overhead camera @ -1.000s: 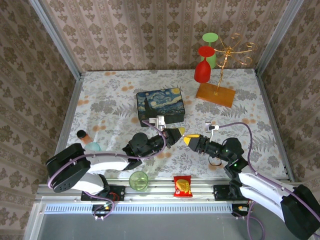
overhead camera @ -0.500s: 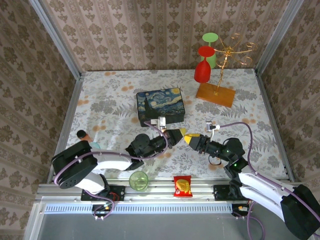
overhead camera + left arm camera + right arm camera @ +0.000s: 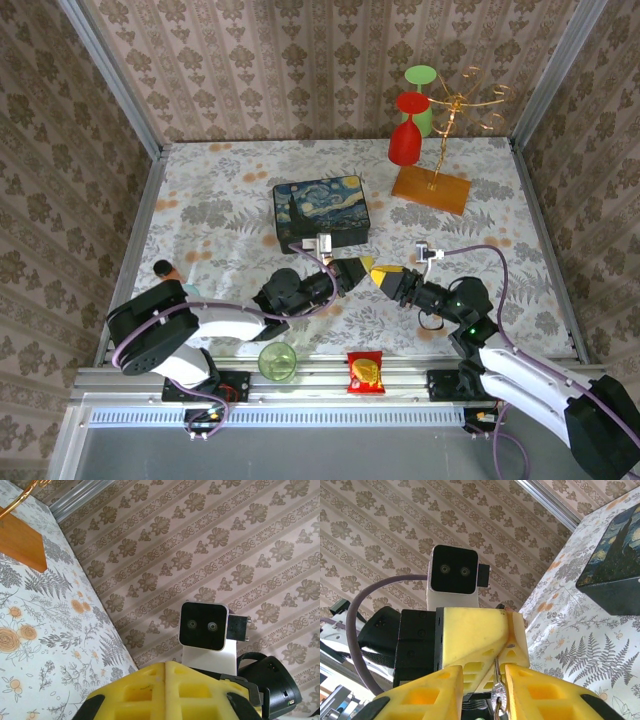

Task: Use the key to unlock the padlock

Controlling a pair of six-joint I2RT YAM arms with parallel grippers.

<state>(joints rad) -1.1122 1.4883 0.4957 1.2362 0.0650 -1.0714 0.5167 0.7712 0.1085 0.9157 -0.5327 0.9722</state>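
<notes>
Fingers (image 3: 540,692) of the right gripper (image 3: 484,670) stand a little apart in the right wrist view, with a small silvery key (image 3: 498,696) upright in the gap, close against one of them. Whether they clamp it cannot be told. The key's blade points up into the wedge of the left gripper (image 3: 166,669), whose yellow fingers (image 3: 135,695) are pressed together at the tips with no gap between them. The padlock cannot be told apart from those yellow fingers; if it is there, it is at the spot where the key's blade meets them.

From above, the two grippers meet tip to tip over the flowered tablecloth (image 3: 220,200) — just in front of the painted box (image 3: 321,208), not touching it. Each arm reaches in high from its own side, elbows well above the table.

Farther out, a wooden stand (image 3: 431,188) with gold wire hooks sits at the far right, a red glass (image 3: 404,140) hanging from it. At the near edge, between the arm bases, lie a green cup (image 3: 277,360) and a red-and-yellow snack packet (image 3: 366,371) — well apart from the grippers.
</notes>
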